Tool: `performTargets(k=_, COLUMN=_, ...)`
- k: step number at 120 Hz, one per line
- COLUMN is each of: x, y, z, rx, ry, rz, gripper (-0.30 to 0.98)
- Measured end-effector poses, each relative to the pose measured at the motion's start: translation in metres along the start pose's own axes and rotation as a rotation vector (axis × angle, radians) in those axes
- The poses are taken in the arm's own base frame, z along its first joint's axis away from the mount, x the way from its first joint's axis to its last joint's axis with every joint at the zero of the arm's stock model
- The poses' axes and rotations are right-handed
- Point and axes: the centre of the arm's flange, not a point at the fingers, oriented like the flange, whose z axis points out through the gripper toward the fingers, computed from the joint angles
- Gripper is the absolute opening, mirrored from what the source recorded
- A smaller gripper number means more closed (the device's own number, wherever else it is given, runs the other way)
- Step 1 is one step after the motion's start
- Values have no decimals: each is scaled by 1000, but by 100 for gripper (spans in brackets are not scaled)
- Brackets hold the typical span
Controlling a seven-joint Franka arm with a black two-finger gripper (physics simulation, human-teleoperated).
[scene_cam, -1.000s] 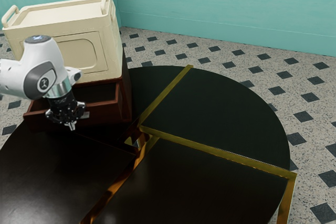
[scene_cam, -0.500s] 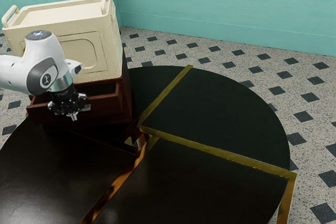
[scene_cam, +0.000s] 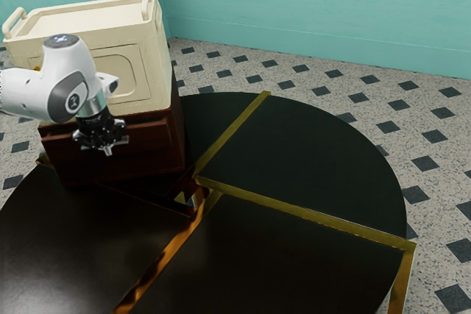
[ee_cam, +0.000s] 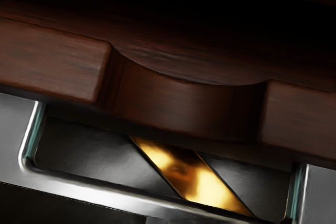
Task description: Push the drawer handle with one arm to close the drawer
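Tabletop (scene_cam: 309,262): round, dark, under everything. Low risk; smooth-looking, so could let the cabinet creep under a hard shove.

Box (scene_cam: 151,79): cream, perched on the cabinet. Could shift from a jolt at the end of travel, or get brushed by the arm on the way out.

Cabinet (scene_cam: 178,126): dark red wood. Could twist with a push well off centre.

Arm (scene_cam: 22,95): 1 only, reaching in from the exterior view's left, close in front of the box. Could drift up or down over the last stretch and spoil the contact.

Drawer (scene_cam: 151,145): in the cabinet, nearly home by the look of it. Dark gap behind its front in the wrist view, so closure unconfirmed. Could bind from pressure nearer 1 side, or end slightly proud from stopping early. Best kept to a slow, straight push.

Claw (scene_cam: 108,151): at the drawer's front, by the handle. Open or closed: cannot tell. Could slide off the metal with a tilted push, or hook it and drag the drawer back out on retreat.

Handle (ee_cam: 110,193): silver, on the drawer's front, below the notch (ee_cam: 184,106). Thin, likely slick; small target, easily missed with a slight sideways error.
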Motion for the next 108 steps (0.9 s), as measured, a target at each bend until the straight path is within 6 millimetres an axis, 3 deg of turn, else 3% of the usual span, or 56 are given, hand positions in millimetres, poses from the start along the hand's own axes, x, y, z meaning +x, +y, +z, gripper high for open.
performTargets(k=28, x=19, y=-7, z=2, rx=6, ry=14, rz=-27, gripper=-10)
performTargets(k=49, x=26, y=1, z=9, rx=5, ry=22, rz=-22, gripper=-10)
performTargets(k=72, x=18, y=27, z=10, rx=-33, ry=11, rz=-290, gripper=-10)
performTargets(k=78, x=19, y=25, z=9, rx=-25, ry=18, rz=-282, gripper=-10)
performTargets(k=82, x=20, y=14, z=3, rx=-24, ry=25, rz=-278, gripper=-10)
performTargets(k=90, x=-4, y=-18, z=-28, rx=-45, ry=26, rz=-266, gripper=-10)
performTargets(k=95, x=-29, y=-35, z=-53, rx=-68, ry=24, rz=-247, gripper=-3)
performTargets(k=104, x=-95, y=-31, z=-98, rx=-123, ry=8, rz=-128, gripper=14)
performTargets(k=108, x=-126, y=-24, z=-134, rx=-155, ry=26, rz=-54, gripper=21)
